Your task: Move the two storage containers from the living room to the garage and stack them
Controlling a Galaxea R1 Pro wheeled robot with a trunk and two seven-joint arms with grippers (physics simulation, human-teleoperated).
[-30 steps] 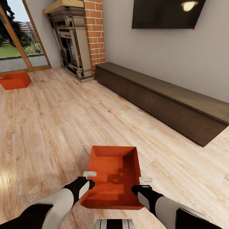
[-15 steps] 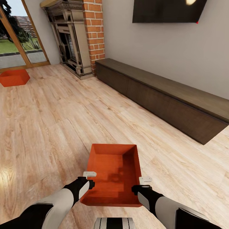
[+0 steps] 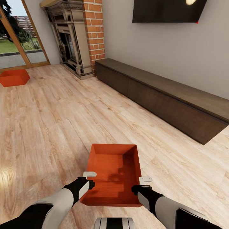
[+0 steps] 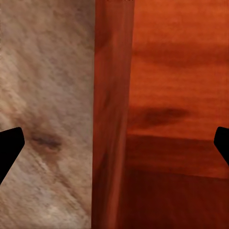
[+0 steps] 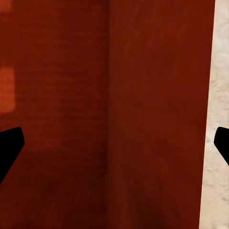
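An orange-red storage container (image 3: 113,175) sits at the lower middle of the head view, open top up, its ribbed inside in shadow near the front. The left gripper (image 3: 89,178) is at its left wall and the right gripper (image 3: 143,183) at its right wall. In each wrist view the two dark fingertips stand wide apart with the container wall (image 4: 112,119) (image 5: 157,119) running between them, so both sets of jaws are spread, straddling a wall without clamping it. Pale wood plank floor (image 3: 63,121) shows beyond the wall in both wrist views. The second storage container (image 3: 13,77) rests on that floor at the left edge of the head view, by the glass doors (image 3: 19,38). A brick fireplace (image 3: 76,38), a long dark bench (image 3: 165,98) and a black TV (image 3: 165,11) line the wall across the upper frame.
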